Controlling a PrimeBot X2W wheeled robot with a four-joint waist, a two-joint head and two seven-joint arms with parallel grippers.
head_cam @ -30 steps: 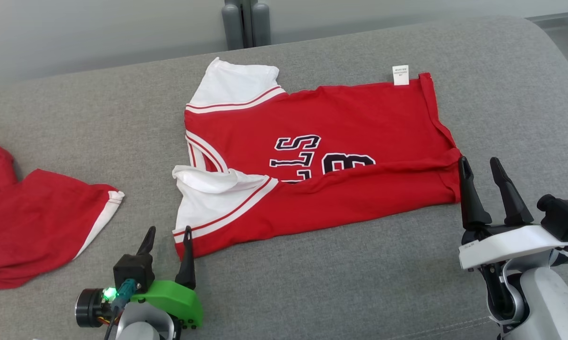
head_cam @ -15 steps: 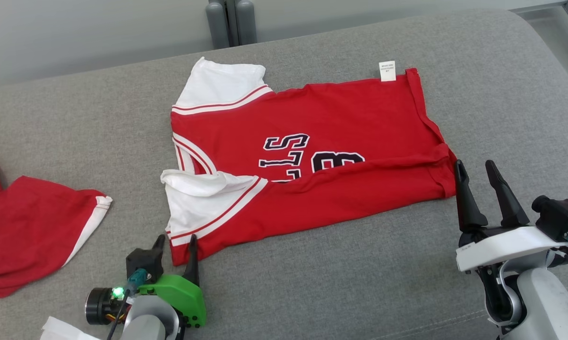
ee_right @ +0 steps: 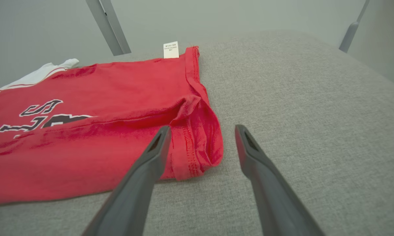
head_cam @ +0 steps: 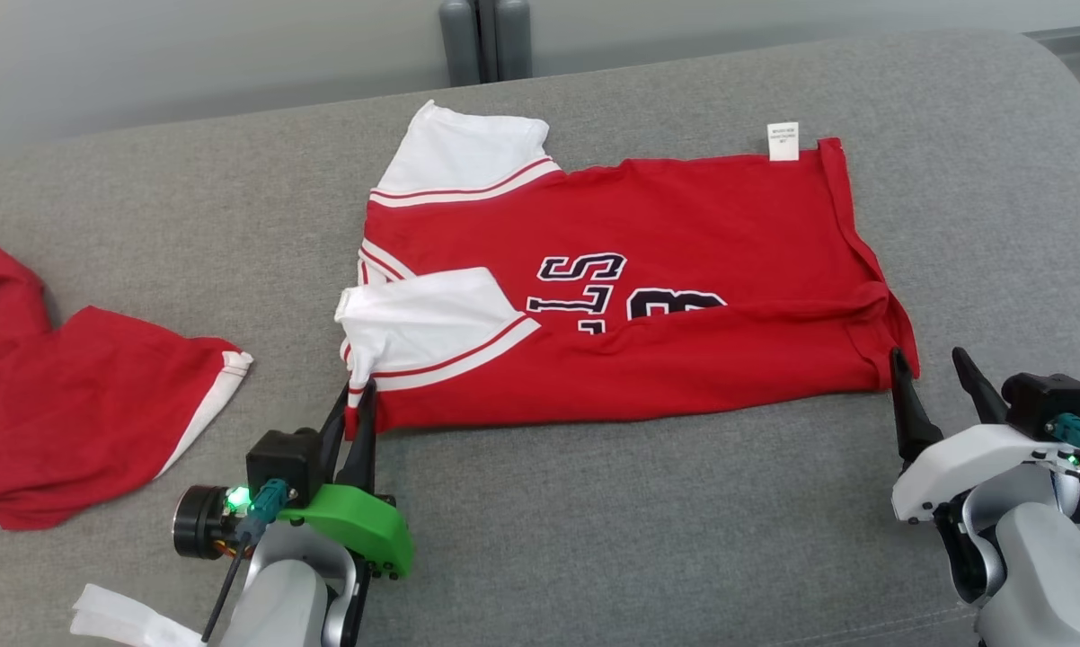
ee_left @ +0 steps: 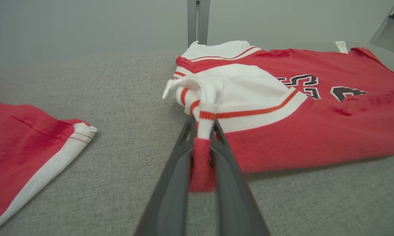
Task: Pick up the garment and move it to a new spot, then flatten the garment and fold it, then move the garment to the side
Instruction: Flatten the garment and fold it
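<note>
The garment (head_cam: pixel 666 270) is a red jersey with white sleeves and dark lettering, lying folded lengthwise on the grey cushion (head_cam: pixel 648 539). My left gripper (head_cam: pixel 353 404) is shut on its near-left corner; in the left wrist view the red and white striped edge (ee_left: pixel 202 157) is pinched between the two fingers and lifted. My right gripper (head_cam: pixel 940 382) stands open at the garment's near-right corner. In the right wrist view its fingers straddle the hem corner (ee_right: pixel 200 154) without touching it.
A second red garment with white trim (head_cam: pixel 73 413) lies at the left of the cushion. A white label (head_cam: pixel 783 141) sticks out at the jersey's far edge. Grey metal posts (head_cam: pixel 486 40) stand behind the cushion. Bare grey cushion lies in front and to the right.
My left gripper has shut on the near-left corner and pulled it up, drawing the white sleeve further over the jersey. The head camera has shifted. The right gripper stays open near the right corner.
</note>
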